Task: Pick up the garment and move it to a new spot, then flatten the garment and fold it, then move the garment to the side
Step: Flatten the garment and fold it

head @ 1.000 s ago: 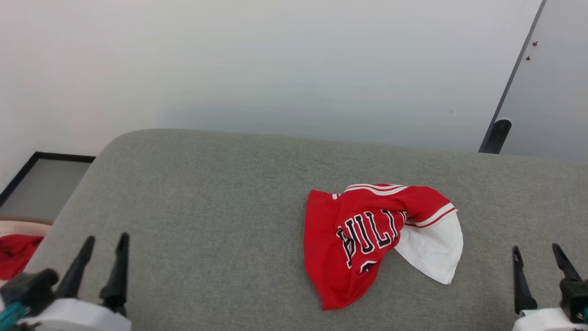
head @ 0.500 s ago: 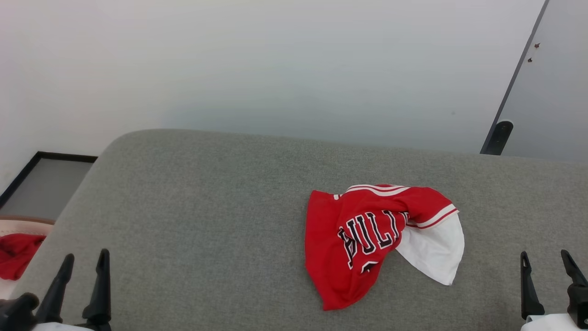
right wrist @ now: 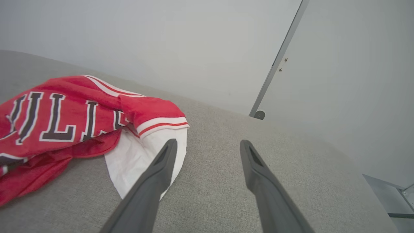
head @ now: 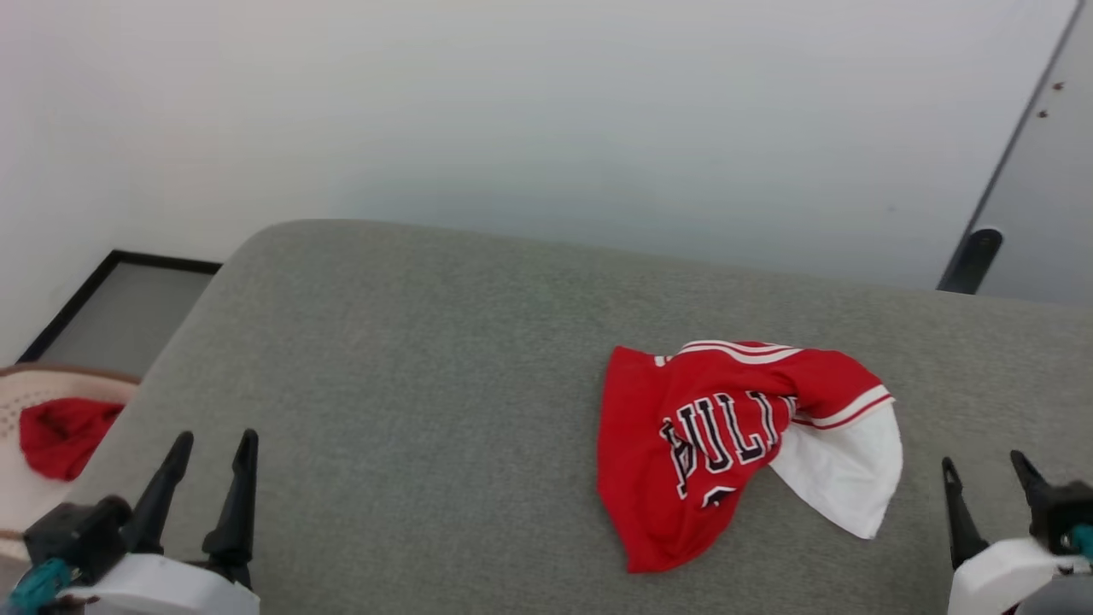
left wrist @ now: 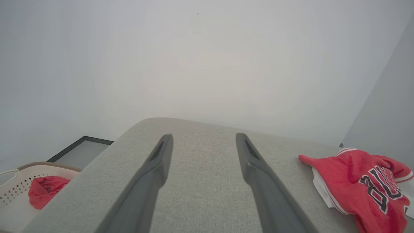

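The garment (head: 726, 444) is a red jersey with black white-outlined letters and a white sleeve, lying crumpled on the grey padded surface (head: 410, 367), right of centre. It also shows at the right of the left wrist view as the garment (left wrist: 359, 187) and at the left of the right wrist view as the garment (right wrist: 64, 126). My left gripper (head: 215, 437) stands open at the lower left, far from the jersey. My right gripper (head: 984, 461) is open at the lower right, just right of the white sleeve, with nothing between its fingers.
A pale perforated basket (head: 17, 495) stands left of the surface and holds a plain red cloth (head: 64, 431). A white wall runs behind the surface. A dark door edge with a stop (head: 969, 260) is at the back right.
The whole head picture has shifted, so the camera has turned; the jersey lies as before. My left gripper sits higher in the picture than half a second ago. Both grippers stay open.
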